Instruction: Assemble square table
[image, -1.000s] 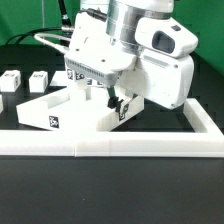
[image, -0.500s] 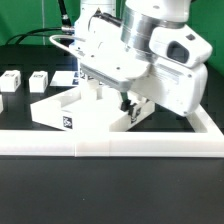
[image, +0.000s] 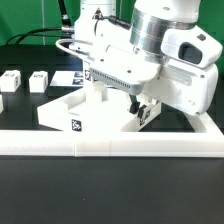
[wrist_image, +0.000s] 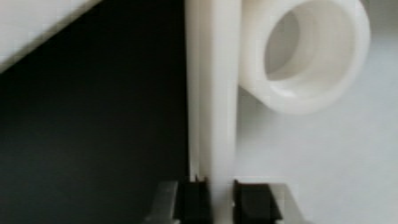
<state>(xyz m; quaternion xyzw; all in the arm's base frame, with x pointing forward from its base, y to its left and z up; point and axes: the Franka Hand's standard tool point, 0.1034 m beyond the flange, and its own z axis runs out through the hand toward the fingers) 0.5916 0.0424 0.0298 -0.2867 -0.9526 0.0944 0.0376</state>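
The white square tabletop (image: 85, 112) lies low behind the border rail, with a black-and-white tag (image: 75, 125) on its near edge. My gripper (image: 141, 108) is shut on its edge at the exterior view's right. In the wrist view the slab's thin edge (wrist_image: 212, 90) runs down between my two dark fingers (wrist_image: 263, 200), with the gripper (wrist_image: 221, 200) closed around it. A round leg socket (wrist_image: 313, 55) shows on the slab's face. Two small white tagged leg posts (image: 10, 80) (image: 38, 81) stand at the exterior view's left.
The long low white border rail (image: 110, 148) runs across the front and turns back at the exterior view's right (image: 215, 128). A small tagged piece (image: 68, 78) lies behind the tabletop. The arm's bulky white body (image: 150, 50) hangs over the tabletop.
The arm and the held tabletop have shifted toward the exterior view's right, and the slab's near corner has slid right along the rail. The leg posts have not moved.
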